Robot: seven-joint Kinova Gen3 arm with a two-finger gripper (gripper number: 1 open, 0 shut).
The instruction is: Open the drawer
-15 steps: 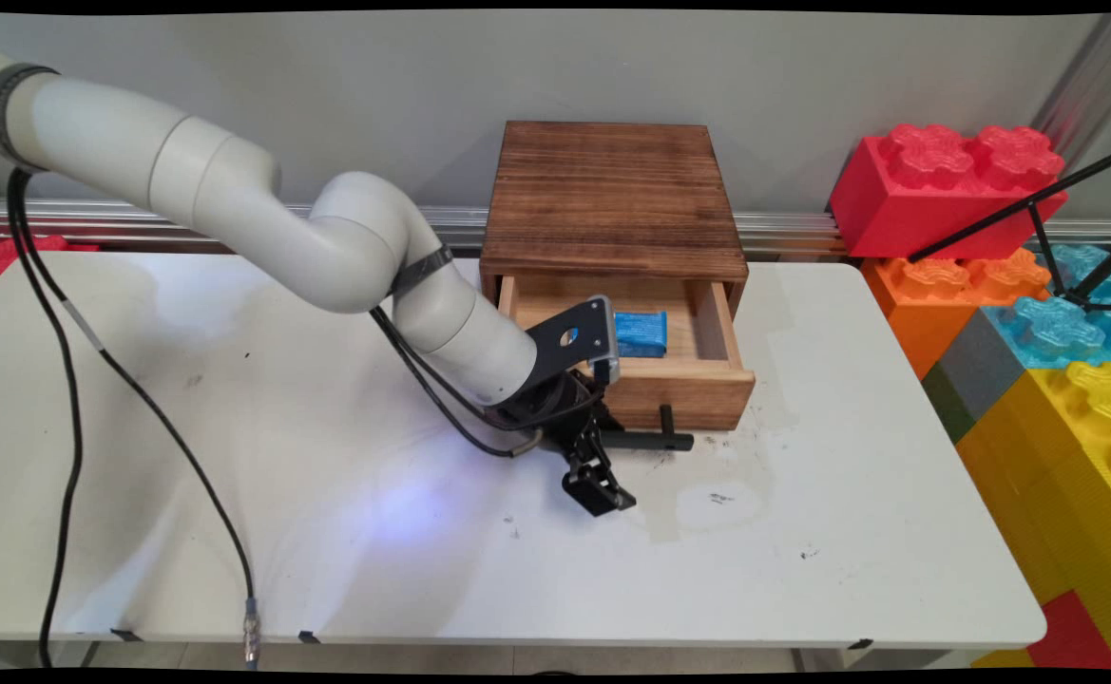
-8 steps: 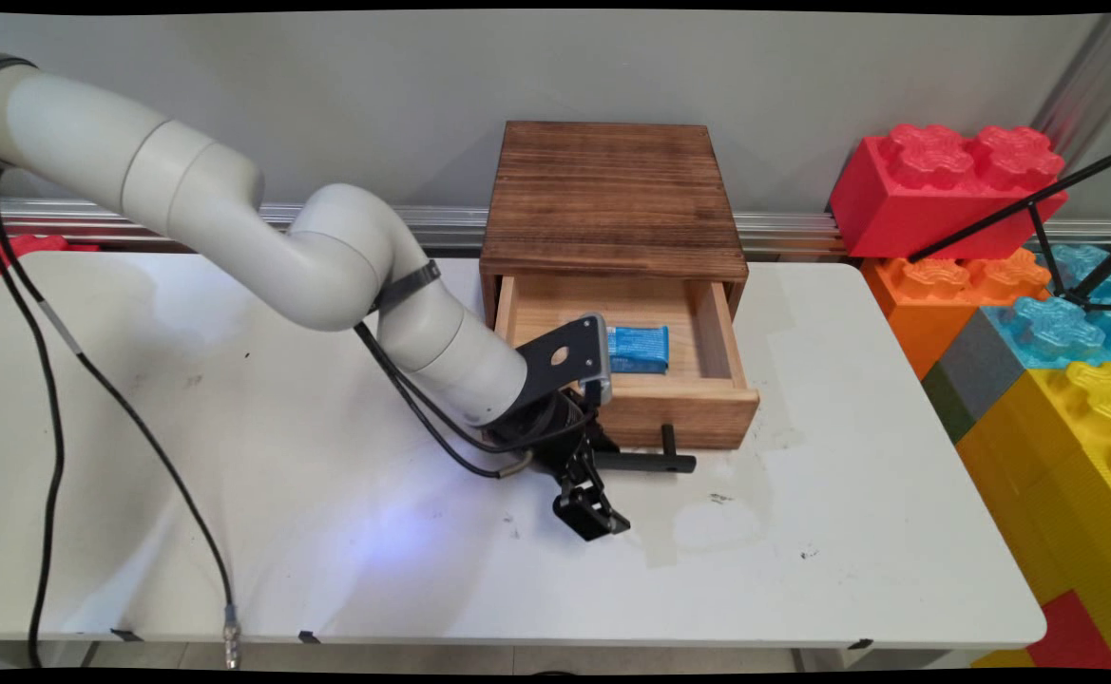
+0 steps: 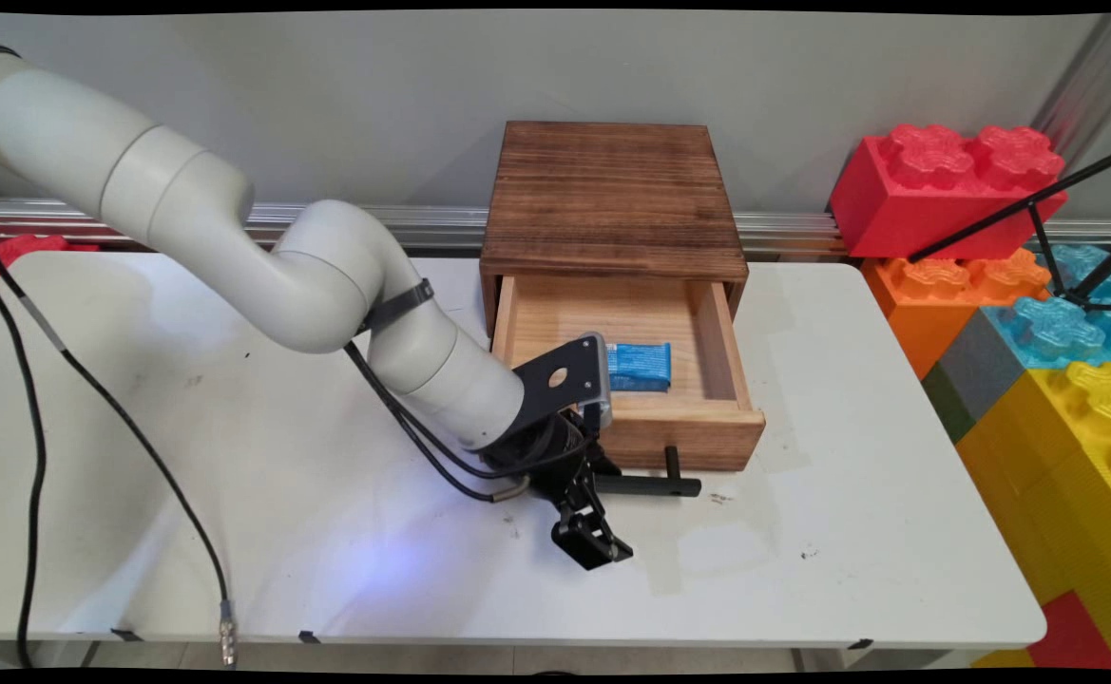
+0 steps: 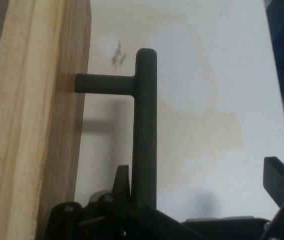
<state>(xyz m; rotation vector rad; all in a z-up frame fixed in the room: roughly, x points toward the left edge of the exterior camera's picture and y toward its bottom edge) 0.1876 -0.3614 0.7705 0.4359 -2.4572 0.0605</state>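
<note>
A dark wooden box stands at the table's far side with its light wood drawer pulled out toward the near edge. A blue packet lies inside the drawer near its front. My gripper is open at the left end of the drawer's black bar handle. In the hand view one finger sits between the drawer front and the handle, touching the bar. The other finger stands well apart on the handle's outer side, so the gripper straddles the bar.
Big red, orange, blue and yellow toy bricks are stacked off the table's right edge, with a black tripod leg across them. Black cables hang from the arm at the left. The white table shows stains near the handle.
The drawer has slid further out toward the near edge, and the gripper at its handle has moved with it. The blue packet rode along inside.
</note>
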